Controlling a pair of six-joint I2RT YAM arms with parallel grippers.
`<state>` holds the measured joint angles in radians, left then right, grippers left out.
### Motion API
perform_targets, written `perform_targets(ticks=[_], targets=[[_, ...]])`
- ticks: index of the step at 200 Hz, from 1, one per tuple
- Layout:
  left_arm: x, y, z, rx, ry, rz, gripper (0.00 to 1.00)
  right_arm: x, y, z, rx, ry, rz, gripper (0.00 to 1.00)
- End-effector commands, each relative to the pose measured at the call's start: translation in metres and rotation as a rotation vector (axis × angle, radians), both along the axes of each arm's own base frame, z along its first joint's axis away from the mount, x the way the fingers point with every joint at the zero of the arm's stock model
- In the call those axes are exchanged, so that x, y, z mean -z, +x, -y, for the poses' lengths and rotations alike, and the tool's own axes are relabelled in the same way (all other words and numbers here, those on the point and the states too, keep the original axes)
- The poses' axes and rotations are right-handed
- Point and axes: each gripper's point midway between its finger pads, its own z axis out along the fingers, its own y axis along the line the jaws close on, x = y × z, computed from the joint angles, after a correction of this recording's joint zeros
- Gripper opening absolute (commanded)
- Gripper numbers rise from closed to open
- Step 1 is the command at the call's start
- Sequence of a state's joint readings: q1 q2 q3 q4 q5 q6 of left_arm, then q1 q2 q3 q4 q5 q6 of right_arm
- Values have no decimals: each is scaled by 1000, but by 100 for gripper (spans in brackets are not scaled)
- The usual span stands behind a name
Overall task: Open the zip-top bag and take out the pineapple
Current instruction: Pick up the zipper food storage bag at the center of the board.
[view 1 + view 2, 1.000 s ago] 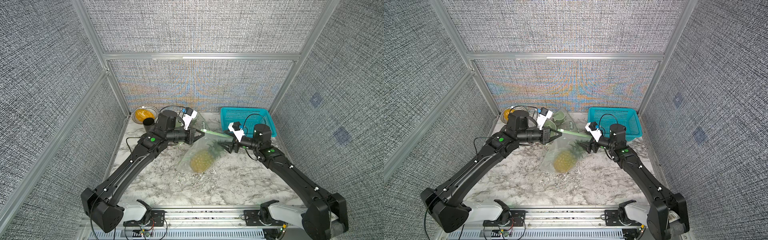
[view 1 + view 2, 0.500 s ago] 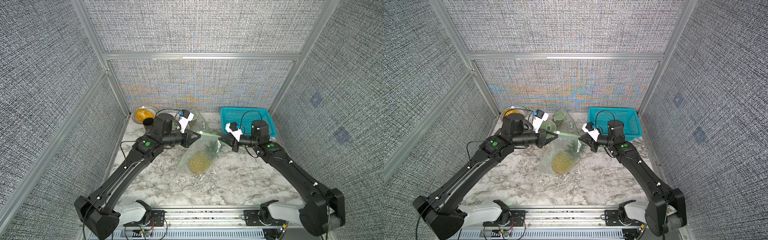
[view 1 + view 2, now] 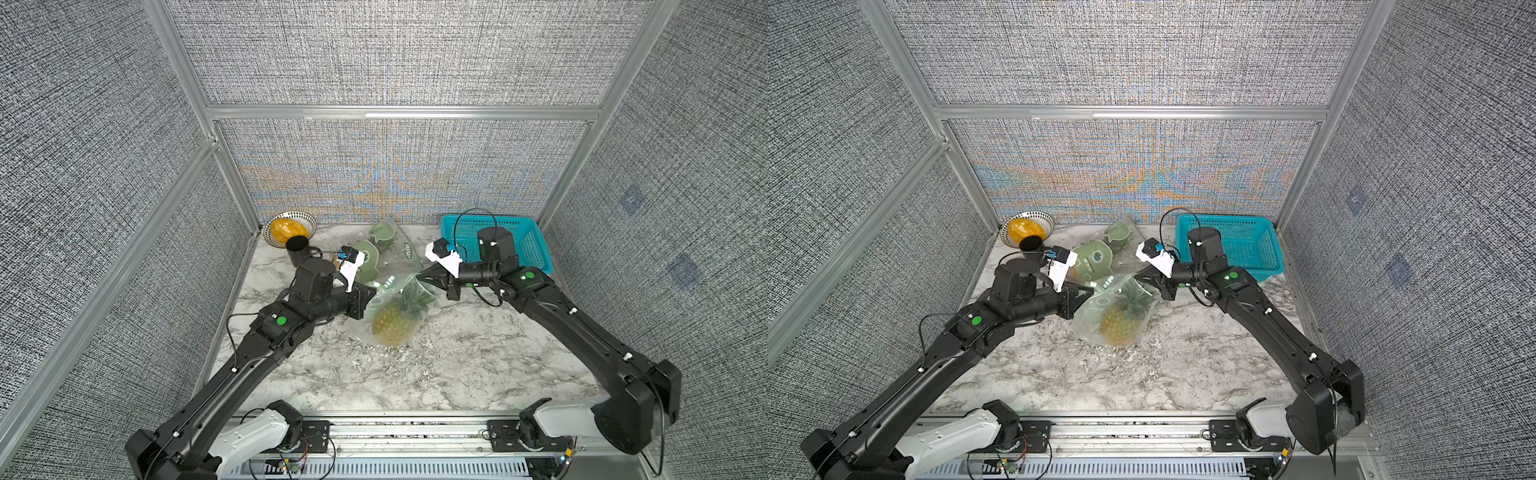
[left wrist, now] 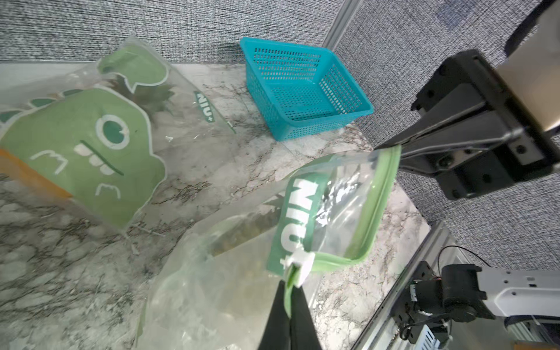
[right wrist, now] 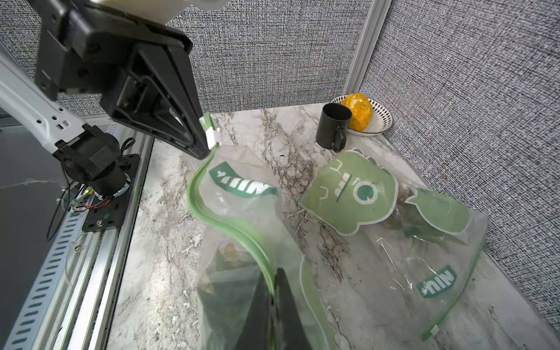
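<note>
Left gripper (image 3: 373,289), right gripper (image 3: 419,276) both clamped on front bag (image 3: 1090,313) zip; 1 pineapple (image 3: 390,326) inside. Behind: second bag (image 3: 390,245), 1 basket (image 3: 490,219), 1 mug (image 3: 297,251), 1 bowl (image 3: 308,222).

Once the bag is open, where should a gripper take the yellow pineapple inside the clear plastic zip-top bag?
Probably by the green leafy crown, coming from the zip side. The pineapple points its crown toward the green zip strip that the left gripper and right gripper pinch. Its body looks wide and rounded.
</note>
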<state>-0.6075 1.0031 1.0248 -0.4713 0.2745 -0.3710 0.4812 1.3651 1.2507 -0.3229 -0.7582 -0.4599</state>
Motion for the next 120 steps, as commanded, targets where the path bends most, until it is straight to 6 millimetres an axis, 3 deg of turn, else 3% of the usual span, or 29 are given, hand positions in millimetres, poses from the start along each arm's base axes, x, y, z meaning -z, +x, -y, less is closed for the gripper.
perform_targets(ticks=[1, 26, 43, 69, 95, 120], targets=[[-4, 11, -18, -126, -4, 54, 0, 1, 1, -8, 0, -27, 11, 10], [-7, 11, -29, -181, -18, 91, 0, 0, -2, -25, -37, -54, 13, 24], [-8, 12, -35, -211, -15, 98, 0, -2, -4, -35, -58, -76, 21, 39], [-12, 13, -41, -239, -15, 114, 0, -16, -10, -50, -93, -90, 63, 55], [-17, 10, -41, -233, -26, 135, 0, -37, -14, -61, -118, -66, 111, 61], [-23, 7, -37, -198, -46, 158, 0, -45, -18, -75, -159, -60, 107, 62]])
